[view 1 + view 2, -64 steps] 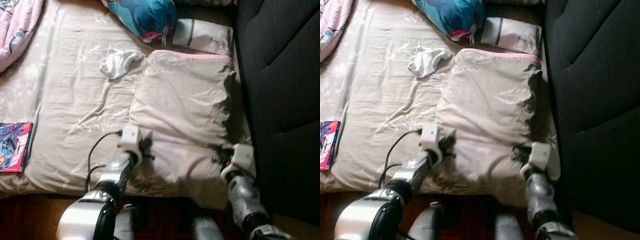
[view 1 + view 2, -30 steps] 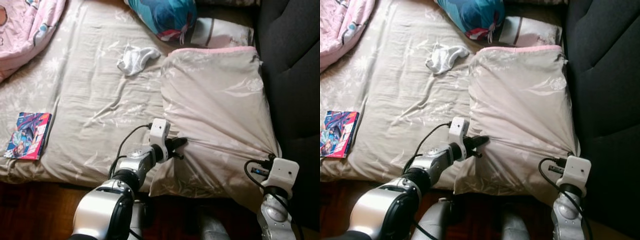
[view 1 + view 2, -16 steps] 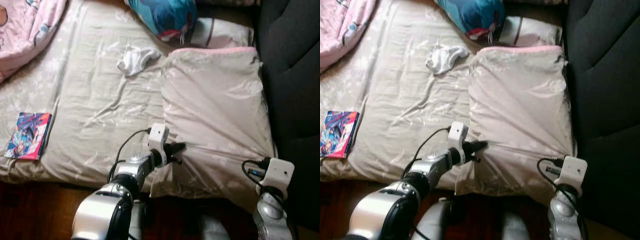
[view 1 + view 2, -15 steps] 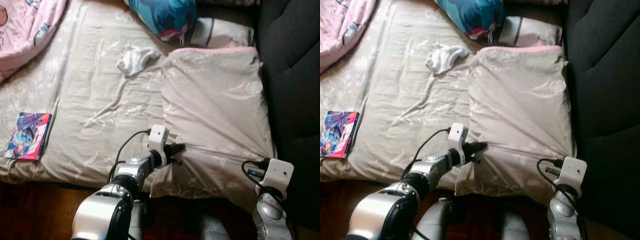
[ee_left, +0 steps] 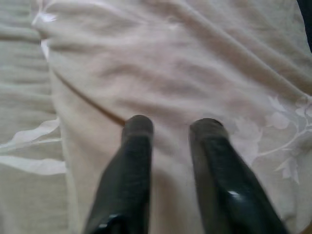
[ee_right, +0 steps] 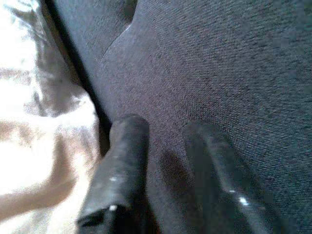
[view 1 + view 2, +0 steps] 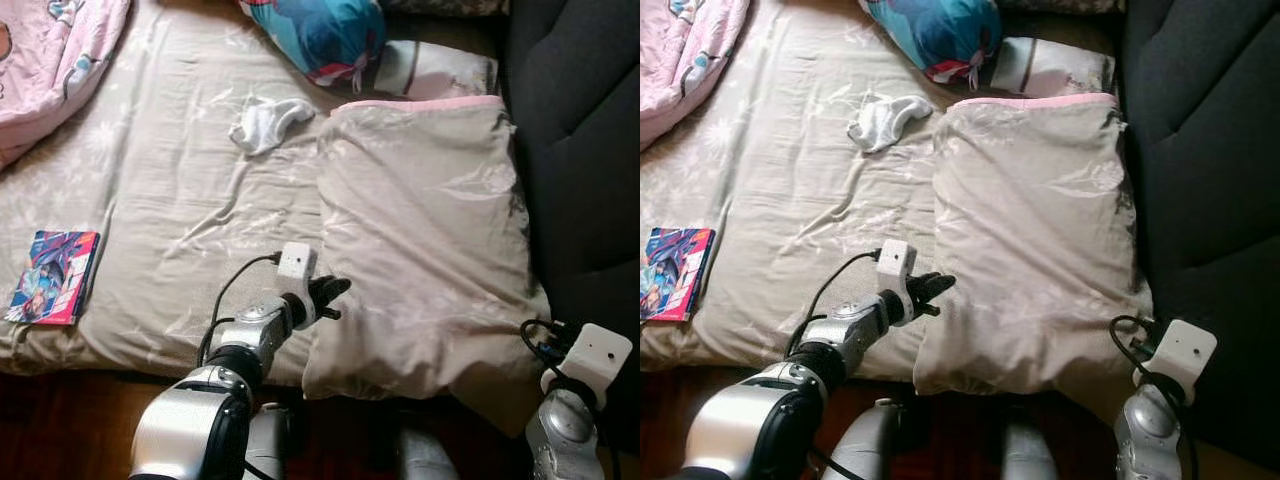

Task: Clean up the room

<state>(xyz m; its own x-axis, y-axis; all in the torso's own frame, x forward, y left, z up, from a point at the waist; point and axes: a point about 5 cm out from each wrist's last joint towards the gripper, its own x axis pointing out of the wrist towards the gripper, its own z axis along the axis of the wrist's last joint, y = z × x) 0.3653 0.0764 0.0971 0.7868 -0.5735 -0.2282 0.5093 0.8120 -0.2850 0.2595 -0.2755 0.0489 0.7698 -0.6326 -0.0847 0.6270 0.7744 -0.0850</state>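
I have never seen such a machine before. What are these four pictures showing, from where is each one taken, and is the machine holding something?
This is a humanoid robot with two silver arms, standing at the edge of a bed. Two pictures come from cameras in its head, looking down. The other two come from cameras on its wrists, looking along the black fingers.

On the beige sheet lie a big beige pillow, a white cloth, a colourful book, a pink blanket in the far corner, and a blue cushion beside a small white pillow.

The left gripper is open, its fingers resting against the big pillow's edge. The right gripper is open too, next to the dark upholstered furniture. Neither holds anything.
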